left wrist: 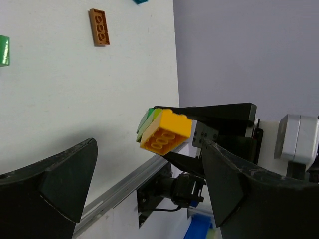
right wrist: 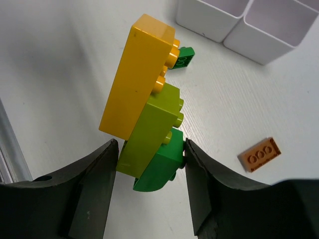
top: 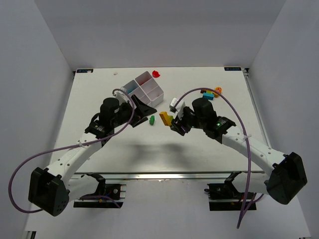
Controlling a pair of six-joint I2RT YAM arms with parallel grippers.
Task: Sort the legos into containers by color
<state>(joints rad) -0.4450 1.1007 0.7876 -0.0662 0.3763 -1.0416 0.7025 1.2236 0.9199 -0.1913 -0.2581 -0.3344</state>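
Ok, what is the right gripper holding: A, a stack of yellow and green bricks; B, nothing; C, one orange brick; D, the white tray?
A: the right wrist view shows the right gripper clamped on the stack of bricks, one yellow and two green stuck together.

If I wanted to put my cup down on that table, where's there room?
The table is bare along its near middle and on its left, beside the white tray. The centre is crowded: the open left gripper, the right gripper clamping a brick stack, and a loose green brick. A brick cluster fills the far right.
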